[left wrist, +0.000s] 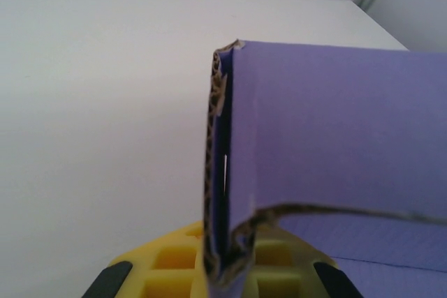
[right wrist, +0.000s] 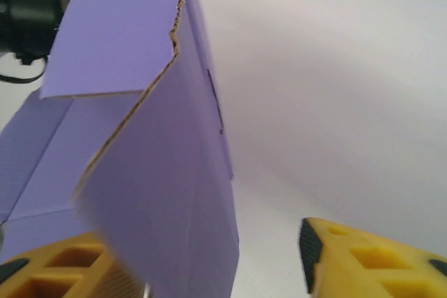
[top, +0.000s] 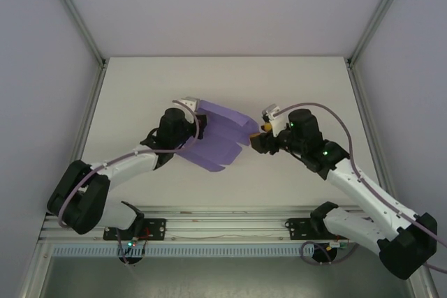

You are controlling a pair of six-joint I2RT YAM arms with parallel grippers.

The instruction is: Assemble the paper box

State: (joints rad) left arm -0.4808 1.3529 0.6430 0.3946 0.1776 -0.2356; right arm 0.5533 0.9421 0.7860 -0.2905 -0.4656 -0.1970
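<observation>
The paper box (top: 222, 139) is a lavender die-cut card, partly folded, held up between both arms at mid-table. My left gripper (top: 193, 112) is shut on its far left edge. In the left wrist view the doubled corrugated edge of the box (left wrist: 335, 123) stands upright, pinched between the yellow fingers (left wrist: 167, 259) of the left gripper (left wrist: 223, 271). My right gripper (top: 255, 139) is at the box's right end and open. In the right wrist view a raised panel of the box (right wrist: 160, 172) stands between its spread fingers (right wrist: 363, 263), close to the left one.
White tabletop (top: 140, 88) lies all around the box, bounded by aluminium frame posts (top: 363, 95) at the sides and the rail (top: 223, 227) at the near edge. The right arm's cable (top: 335, 113) loops above its wrist.
</observation>
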